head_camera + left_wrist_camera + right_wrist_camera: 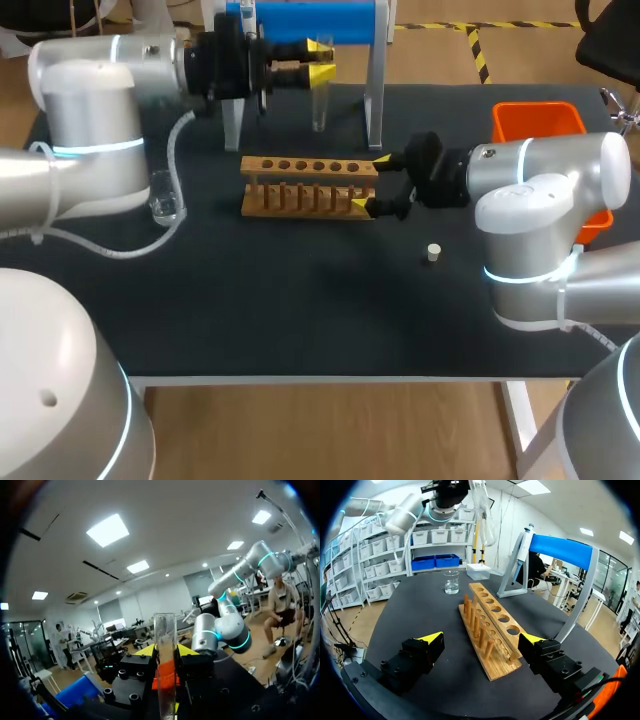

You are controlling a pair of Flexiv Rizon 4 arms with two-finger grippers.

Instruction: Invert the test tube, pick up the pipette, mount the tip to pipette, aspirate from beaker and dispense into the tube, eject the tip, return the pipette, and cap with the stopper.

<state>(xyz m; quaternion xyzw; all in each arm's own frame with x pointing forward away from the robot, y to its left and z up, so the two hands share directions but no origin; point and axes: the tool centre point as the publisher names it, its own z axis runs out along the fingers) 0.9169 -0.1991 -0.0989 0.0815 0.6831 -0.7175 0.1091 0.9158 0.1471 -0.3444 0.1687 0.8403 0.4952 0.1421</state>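
Our left gripper (pixel 165 652) clamps the clear test tube (pixel 165 627) between its fingers. We judge it glass, light, slick, fragile, best held gently mid-wall. Our right gripper (pixel 482 639) stands wide open, empty.

Test-tube rack (pixel 308 166): bare smooth wood. Table top (pixel 300 310): matt black. Test tube (pixel 164 630), beaker (pixel 451 582): clear, glossy. Bin (pixel 537 120): orange plastic.

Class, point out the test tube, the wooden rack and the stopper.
test tube (pixel 320 108): head view, lower glass body.
wooden rack (pixel 308 166): head view, top board.
stopper (pixel 433 253): head view, its top.
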